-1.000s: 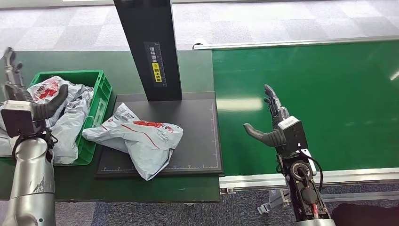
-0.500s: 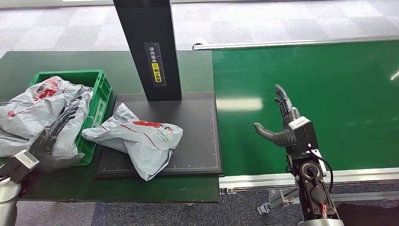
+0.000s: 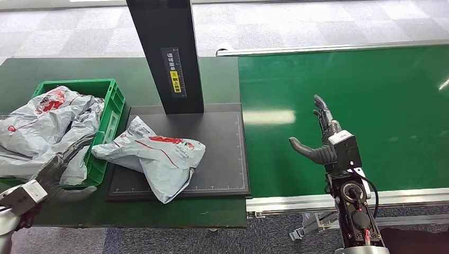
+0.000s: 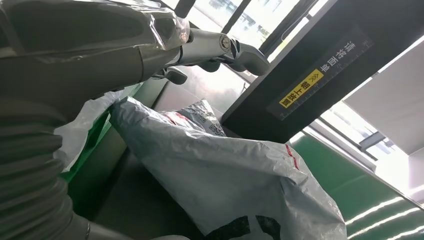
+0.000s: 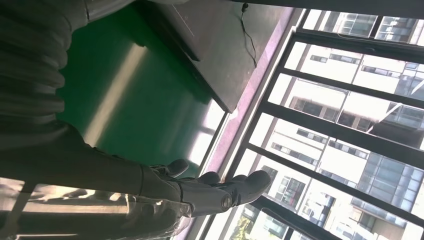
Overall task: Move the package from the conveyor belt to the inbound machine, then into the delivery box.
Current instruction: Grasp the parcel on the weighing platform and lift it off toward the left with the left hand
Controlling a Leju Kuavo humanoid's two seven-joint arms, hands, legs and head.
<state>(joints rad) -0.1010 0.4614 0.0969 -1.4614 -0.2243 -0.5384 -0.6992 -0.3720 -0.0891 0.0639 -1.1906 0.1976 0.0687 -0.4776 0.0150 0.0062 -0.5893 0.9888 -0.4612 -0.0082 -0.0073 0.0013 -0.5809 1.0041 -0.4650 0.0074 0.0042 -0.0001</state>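
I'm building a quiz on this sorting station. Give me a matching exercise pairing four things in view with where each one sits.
Things:
1. package
2. green crate
3. right hand
4. left hand

Places:
A. above the conveyor belt
B. on the black scanner platform
C. low, at the crate's near edge
D. left of the platform, holding grey bags

Pairs: 1-B, 2-D, 3-A, 4-C

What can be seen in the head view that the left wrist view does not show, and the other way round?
Head view alone: the right hand, open over the green conveyor belt, and the grey parcels piled in the green crate. Left wrist view alone: bright windows behind the black column. Both: the left hand, fingers apart, near the grey package lying on the black platform, and the column's yellow label.
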